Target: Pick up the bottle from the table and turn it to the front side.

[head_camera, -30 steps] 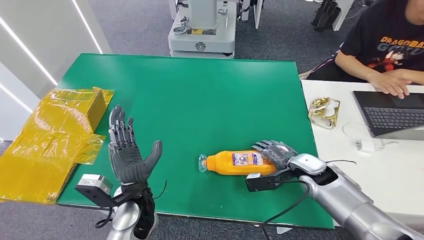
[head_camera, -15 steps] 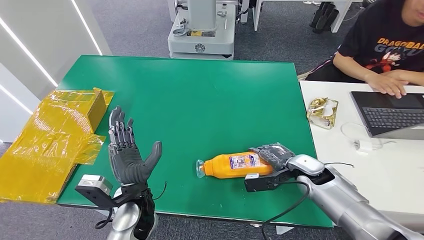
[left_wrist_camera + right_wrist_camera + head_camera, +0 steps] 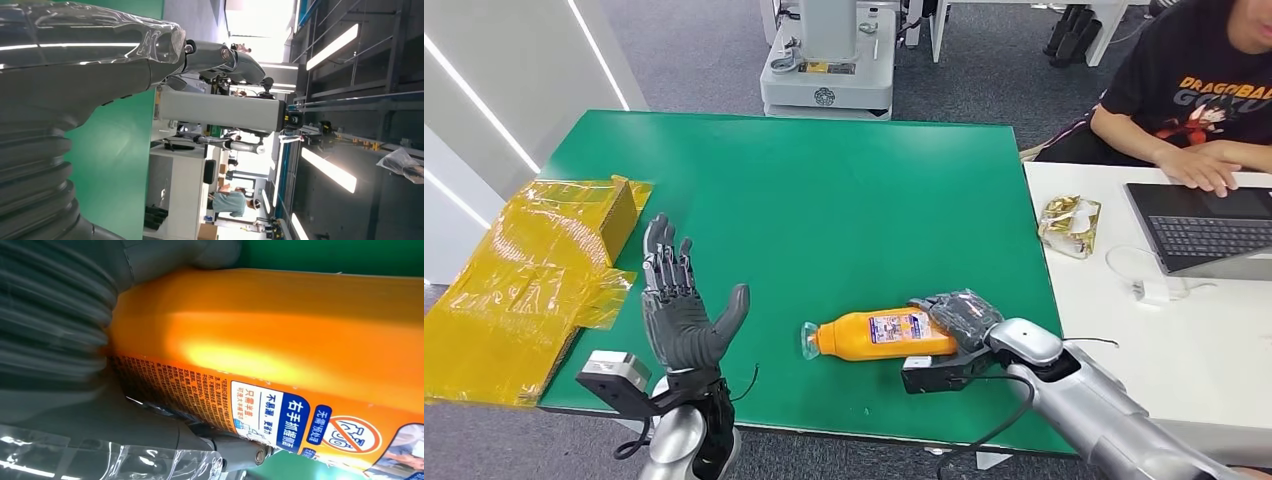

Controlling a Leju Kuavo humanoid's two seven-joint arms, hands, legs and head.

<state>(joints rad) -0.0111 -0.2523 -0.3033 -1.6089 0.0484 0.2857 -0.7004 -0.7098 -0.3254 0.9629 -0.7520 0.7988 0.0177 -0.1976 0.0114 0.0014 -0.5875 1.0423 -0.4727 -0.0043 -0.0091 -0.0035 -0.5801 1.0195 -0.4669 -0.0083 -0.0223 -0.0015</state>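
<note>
An orange bottle (image 3: 879, 335) with a clear cap lies on its side near the front of the green table (image 3: 824, 210), cap end toward the left. My right hand (image 3: 964, 315) grips its base end, fingers wrapped over the top. In the right wrist view the bottle (image 3: 280, 350) shows its printed label, close against the palm. My left hand (image 3: 682, 305) is raised at the table's front left with its fingers spread and nothing in it; its grey cover (image 3: 45, 120) shows in the left wrist view.
Yellow plastic wrapping and a box (image 3: 534, 275) lie at the table's left edge. A person (image 3: 1199, 90) sits at a white desk (image 3: 1184, 330) on the right with a laptop (image 3: 1209, 235) and a gold wrapper (image 3: 1069, 222). A white machine base (image 3: 829, 60) stands beyond the table.
My right hand has slid the bottle leftward and slightly toward the front edge. The left hand has stayed raised in place.
</note>
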